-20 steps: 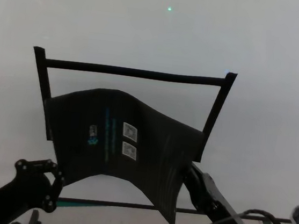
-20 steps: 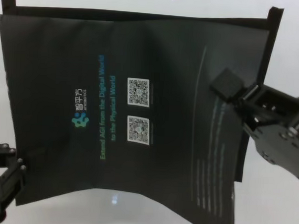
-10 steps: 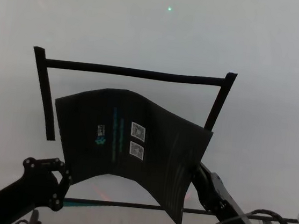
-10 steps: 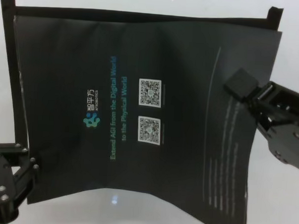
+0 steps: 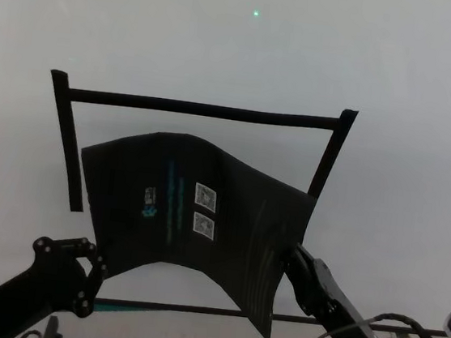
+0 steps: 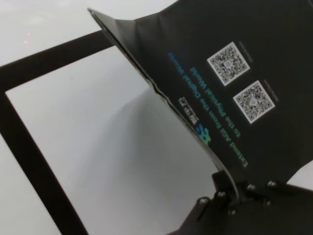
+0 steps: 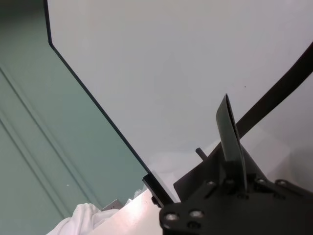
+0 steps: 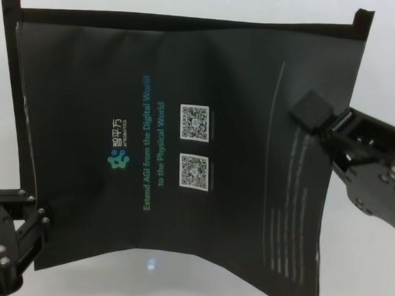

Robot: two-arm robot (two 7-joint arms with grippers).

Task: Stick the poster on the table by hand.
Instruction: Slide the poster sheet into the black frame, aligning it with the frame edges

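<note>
Poster (image 5: 196, 215): sagging above worktop (image 5: 223, 46)
Left pincer (image 5: 93, 272): clamping its 8 o'clock corner
Right pincer (image 5: 290, 262): clamping its 4 o'clock edge

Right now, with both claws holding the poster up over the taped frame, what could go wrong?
1. The poster sags and bows between the left claw and right claw; it may land creased.
2. It hangs skewed to the tape frame on the table, so it may stick crooked.

— What's on that tabletop (image 5: 414, 84)?
— It's glossy white, with narrow black tape strips (image 5: 204, 109) stuck flat as a frame: one across the far side, one down each side, none along the near edge.
</note>
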